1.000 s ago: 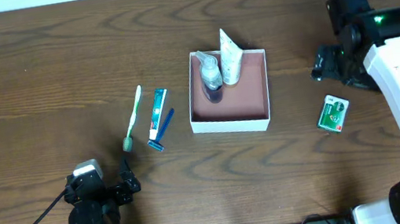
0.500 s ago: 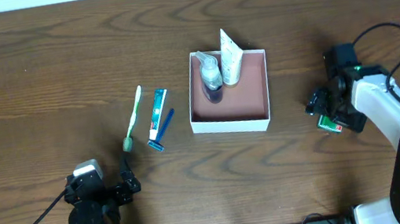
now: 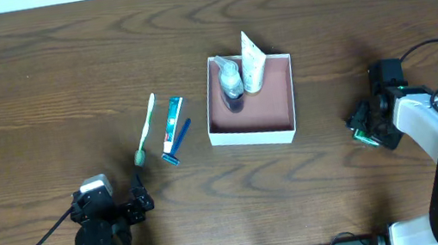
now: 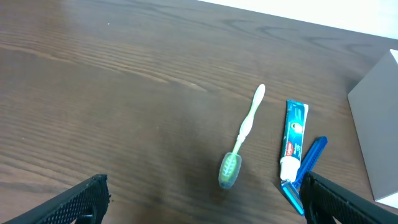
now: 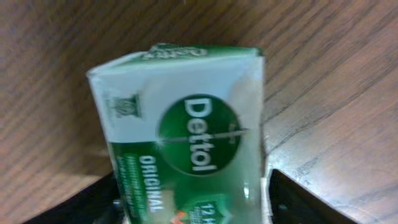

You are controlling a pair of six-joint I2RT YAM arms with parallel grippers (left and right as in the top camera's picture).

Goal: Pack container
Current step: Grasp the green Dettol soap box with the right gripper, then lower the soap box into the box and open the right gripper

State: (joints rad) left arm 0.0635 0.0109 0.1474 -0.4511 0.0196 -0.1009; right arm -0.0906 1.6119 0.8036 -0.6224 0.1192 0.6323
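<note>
1. Left end effector point(image 4: 211, 208): fingers spread wide, holding nothing, raised over the surface point(image 3: 22, 82) near the front-left edge.
2. Outside the box, left of it, lying near each other: one green-and-white toothbrush point(image 3: 146, 126), one small toothpaste tube point(image 3: 173, 118), one blue-handled razor point(image 3: 180, 140). None is packed.
3. The container point(image 3: 255, 140) sits mid-surface, open side up. Inside, at its far-left corner: one clear bottle point(image 3: 230, 82) and one white tube point(image 3: 252, 67). The rest of its floor is bare.
4. Right end effector point(image 3: 365, 128): down over one green soap box point(image 5: 186, 130), well right of the container. Fingers flank the box; I cannot tell whether they are pressing on it.
5. Judged progress: two items in, four out. The soap box looks like the item in hand.
</note>
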